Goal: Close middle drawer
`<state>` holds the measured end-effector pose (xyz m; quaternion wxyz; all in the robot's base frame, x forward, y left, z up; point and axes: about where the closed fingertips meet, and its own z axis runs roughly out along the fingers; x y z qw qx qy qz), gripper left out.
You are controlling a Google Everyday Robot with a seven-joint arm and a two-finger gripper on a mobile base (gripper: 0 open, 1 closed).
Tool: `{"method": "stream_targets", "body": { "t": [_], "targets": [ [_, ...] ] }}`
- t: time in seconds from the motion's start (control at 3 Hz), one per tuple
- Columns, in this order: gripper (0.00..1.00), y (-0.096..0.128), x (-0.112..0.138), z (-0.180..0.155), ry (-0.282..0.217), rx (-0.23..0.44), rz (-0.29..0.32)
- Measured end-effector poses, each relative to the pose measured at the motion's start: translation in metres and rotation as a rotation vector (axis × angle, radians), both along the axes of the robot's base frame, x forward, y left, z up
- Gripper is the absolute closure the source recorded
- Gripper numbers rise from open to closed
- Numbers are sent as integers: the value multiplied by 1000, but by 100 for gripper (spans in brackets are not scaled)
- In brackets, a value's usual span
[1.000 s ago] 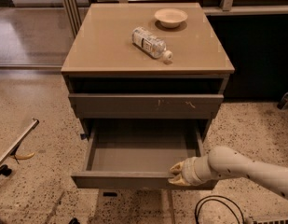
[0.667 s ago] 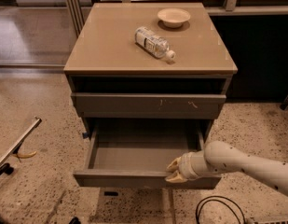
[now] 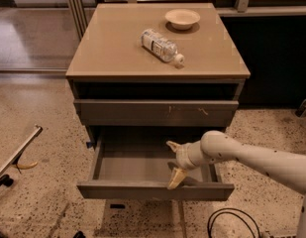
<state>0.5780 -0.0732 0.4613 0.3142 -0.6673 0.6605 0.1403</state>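
The middle drawer (image 3: 123, 190) of the grey-brown cabinet is pulled out, and its bare flat grey inside (image 3: 132, 168) shows. My gripper (image 3: 171, 165) is over the right part of the drawer, just behind its front panel, at the end of the white arm (image 3: 251, 157) that comes in from the right. Its two pale fingers are spread apart. The lower fingertip (image 3: 174, 180) rests at the top edge of the drawer front. The upper one (image 3: 171, 145) points back over the drawer's inside. The gripper holds nothing.
The drawer front above (image 3: 142, 113) is shut and has small white scratch marks. A plastic bottle (image 3: 161, 46) lies on the cabinet top, and a shallow bowl (image 3: 182, 19) stands behind it. A black cable (image 3: 231, 222) lies on the floor at the front right. A metal bar (image 3: 16, 155) is at the left.
My gripper has moved left and a little up, from the right end of the drawer front to over the drawer's inside. The drawer looks as far out as before.
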Motion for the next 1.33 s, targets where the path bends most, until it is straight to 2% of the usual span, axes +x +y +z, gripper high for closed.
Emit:
{"method": "stream_targets", "body": {
  "t": [0.33, 0.67, 1.0, 1.33],
  "targets": [
    [0, 11, 21, 6, -19, -1, 5],
    [0, 17, 29, 4, -5, -4, 6],
    [0, 12, 17, 10, 38, 14, 3],
    [0, 1, 0, 29, 65, 23, 4]
  ]
}}
